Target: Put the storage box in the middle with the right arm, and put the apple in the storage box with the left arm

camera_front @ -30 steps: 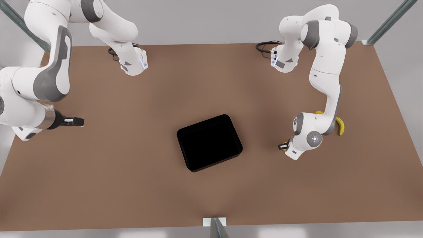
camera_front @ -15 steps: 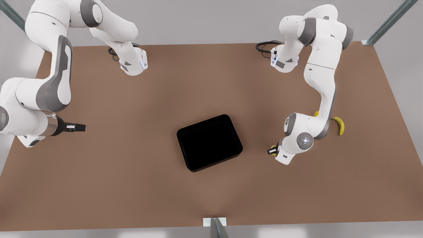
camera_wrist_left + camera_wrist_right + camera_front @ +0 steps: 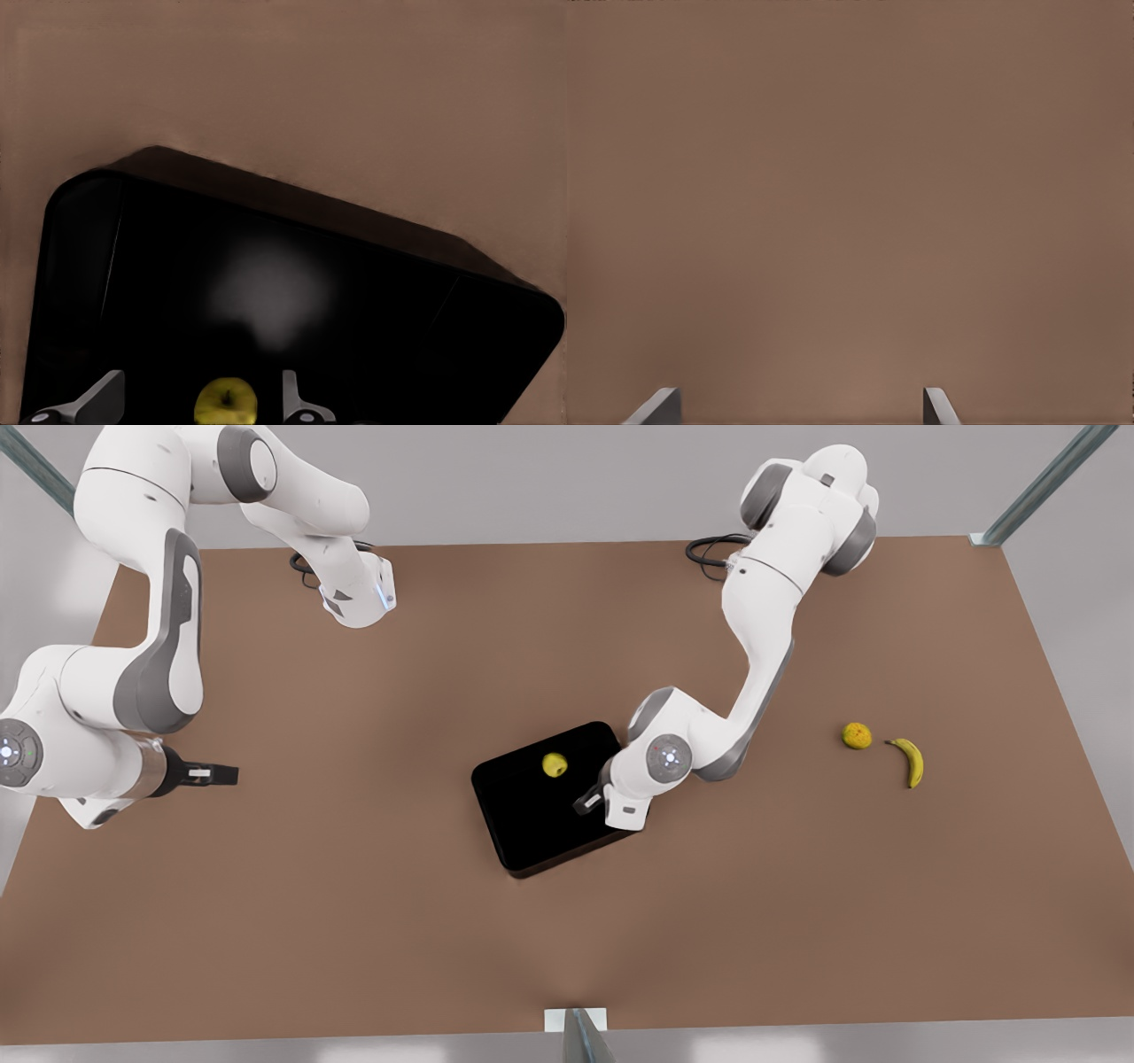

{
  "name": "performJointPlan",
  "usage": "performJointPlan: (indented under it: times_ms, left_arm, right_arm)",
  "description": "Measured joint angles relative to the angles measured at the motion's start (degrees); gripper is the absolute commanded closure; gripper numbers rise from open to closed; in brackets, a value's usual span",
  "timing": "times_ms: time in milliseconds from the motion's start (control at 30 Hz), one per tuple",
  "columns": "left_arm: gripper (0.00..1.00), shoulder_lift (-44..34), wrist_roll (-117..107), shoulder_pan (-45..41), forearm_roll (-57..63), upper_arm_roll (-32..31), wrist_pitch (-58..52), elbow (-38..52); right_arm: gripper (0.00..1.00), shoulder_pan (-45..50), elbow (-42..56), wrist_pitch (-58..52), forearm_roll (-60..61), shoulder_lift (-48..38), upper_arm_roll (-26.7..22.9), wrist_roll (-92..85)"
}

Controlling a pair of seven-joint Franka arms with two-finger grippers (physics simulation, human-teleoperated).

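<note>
The small, round, smooth yellow-green apple (image 3: pixel 555 764) sits inside the shiny black storage box (image 3: pixel 523 833) with rounded corners and low walls, and the left end effector (image 3: pixel 586 802) hangs over the box just beside the apple, its fingers (image 3: pixel 294 400) spread wide with nothing between them. The right end effector (image 3: pixel 217 774) waits far off from the box over the flat brown counter (image 3: pixel 354 921), its fingers (image 3: pixel 937 409) wide and holding nothing. A bumpy orange-yellow round fruit (image 3: pixel 856 735) and a curved yellow banana (image 3: pixel 911 761) lie well away from the left end effector.
</note>
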Motion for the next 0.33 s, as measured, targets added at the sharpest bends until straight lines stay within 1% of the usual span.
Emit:
performJointPlan:
  times_ms: [33,67,100,167,200,233,300,333]
  left_arm:
    - [0.0,-0.6,0.4,1.8,0.1,0.1,-0.6,0.4]
    - [0.0,-2.7,2.4,2.6,1.8,0.2,-4.3,2.0]
    - [0.0,-4.7,9.5,8.4,4.1,-0.3,-11.3,5.8]
    - [0.0,-10.3,39.5,19.9,7.2,0.1,-26.1,6.7]
    - [0.0,-12.4,48.9,25.2,8.3,0.0,-31.4,7.6]
    - [0.0,-13.9,49.7,27.8,9.1,0.0,-35.1,9.7]
    - [0.0,-20.2,50.5,28.7,10.1,0.9,-38.1,9.1]
    - [0.0,-24.8,51.5,26.3,10.3,5.0,-37.8,5.7]
  right_arm:
    - [0.0,0.0,0.0,0.0,0.0,0.0,0.0,0.0]
    - [0.0,0.0,0.0,0.0,0.1,0.0,0.0,0.0]
    - [0.0,0.1,0.0,0.0,0.0,0.0,0.0,0.0]
    - [0.0,0.0,0.0,-0.1,0.0,0.0,0.0,-0.1]
    - [0.0,0.0,-0.1,-0.1,0.0,0.0,0.0,-0.1]
    - [0.0,-0.1,-0.1,0.0,0.0,0.0,0.0,-0.1]
    - [0.0,0.0,-0.1,-0.1,0.0,-0.1,0.0,-0.1]
    - [0.0,0.1,-0.1,-0.1,0.0,-0.1,0.0,-0.1]
